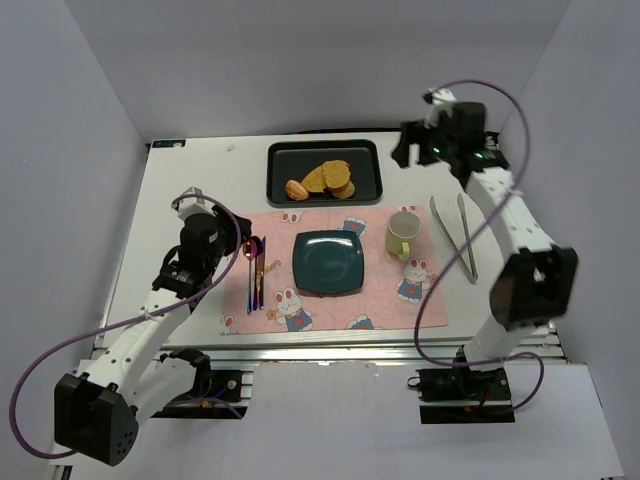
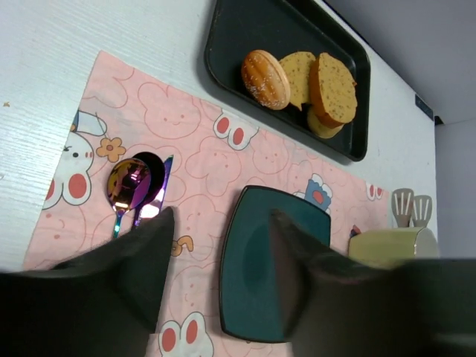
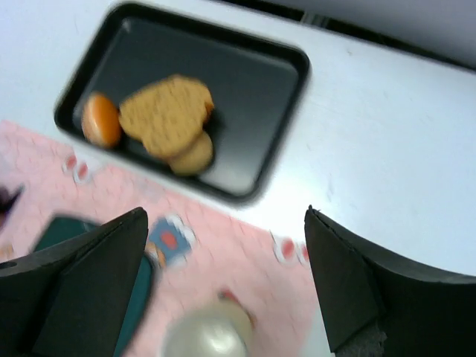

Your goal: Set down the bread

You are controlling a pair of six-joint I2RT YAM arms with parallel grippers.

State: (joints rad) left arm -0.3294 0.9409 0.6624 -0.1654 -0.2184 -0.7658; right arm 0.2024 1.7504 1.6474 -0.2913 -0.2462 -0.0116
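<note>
Several pieces of bread lie in a black tray at the back of the table: a round bun at the left and brown slices beside it. They also show in the left wrist view and the right wrist view. A dark teal square plate sits bare on the pink placemat. My right gripper is open and empty, raised just right of the tray. My left gripper is open and empty above the mat's left edge, left of the plate.
A spoon and other cutlery lie on the mat left of the plate. A pale green mug stands right of the plate. Metal tongs lie on the white table to the right of the mat.
</note>
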